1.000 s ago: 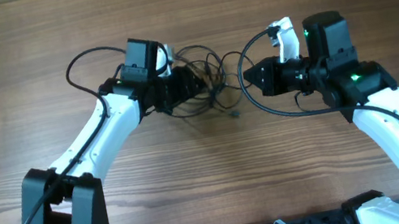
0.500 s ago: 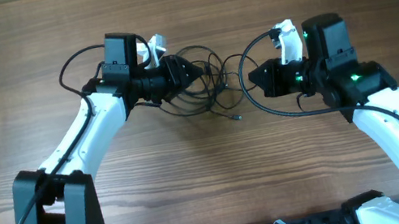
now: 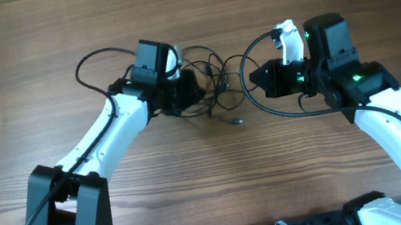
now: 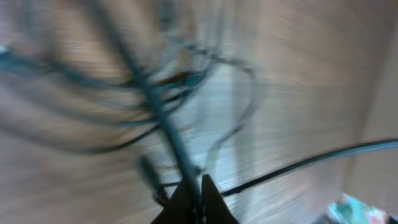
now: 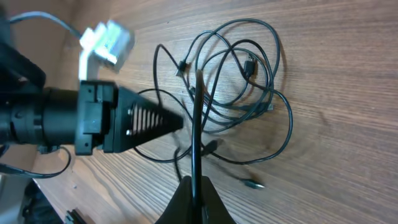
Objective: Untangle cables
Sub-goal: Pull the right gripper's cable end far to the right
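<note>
Pinching strands of the cables (image 5: 239, 107), left fingers (image 5: 146, 121) and right fingers (image 5: 183, 208) are clenched mid-frame, so opposite pulls could loosen the tangle.

Left wrist camera's a blur, with the cables (image 4: 163, 106) just smeared streaks!
From above, the left gripper (image 3: 192, 89) has its tips buried in the tangle, so there's no telling whether the jaws are parted or pinching any strand. The right gripper (image 5: 193, 190) is cut off by the bottom edge in its own view, and that loose plug tip (image 3: 240, 120) is too tiny to identify.
</note>
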You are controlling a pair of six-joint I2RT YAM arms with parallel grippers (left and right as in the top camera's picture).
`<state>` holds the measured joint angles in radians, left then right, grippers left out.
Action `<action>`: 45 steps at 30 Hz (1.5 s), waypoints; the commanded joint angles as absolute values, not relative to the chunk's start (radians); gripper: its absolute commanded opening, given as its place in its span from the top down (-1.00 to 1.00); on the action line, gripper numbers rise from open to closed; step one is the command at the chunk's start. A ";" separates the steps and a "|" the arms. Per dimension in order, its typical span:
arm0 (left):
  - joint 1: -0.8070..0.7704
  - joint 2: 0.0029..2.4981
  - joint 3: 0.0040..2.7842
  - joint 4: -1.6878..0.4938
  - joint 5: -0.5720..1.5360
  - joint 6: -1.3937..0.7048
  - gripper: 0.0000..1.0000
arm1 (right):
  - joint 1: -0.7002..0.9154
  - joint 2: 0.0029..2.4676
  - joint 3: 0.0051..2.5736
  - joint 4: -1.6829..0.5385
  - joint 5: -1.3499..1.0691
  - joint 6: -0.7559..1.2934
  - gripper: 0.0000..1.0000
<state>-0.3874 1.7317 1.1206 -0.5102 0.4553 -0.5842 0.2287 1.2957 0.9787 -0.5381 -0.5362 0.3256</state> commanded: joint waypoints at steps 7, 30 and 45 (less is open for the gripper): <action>-0.217 1.744 1.116 -0.794 0.115 -0.524 0.92 | -0.028 1.272 1.330 -0.648 -0.487 0.299 0.91; -0.152 1.744 1.116 -0.813 0.193 -0.524 0.92 | -0.628 1.271 1.467 -0.986 0.208 0.543 0.91; -0.153 1.744 1.116 -0.823 0.193 -0.524 0.92 | -0.767 1.382 1.466 -0.806 0.125 0.629 0.92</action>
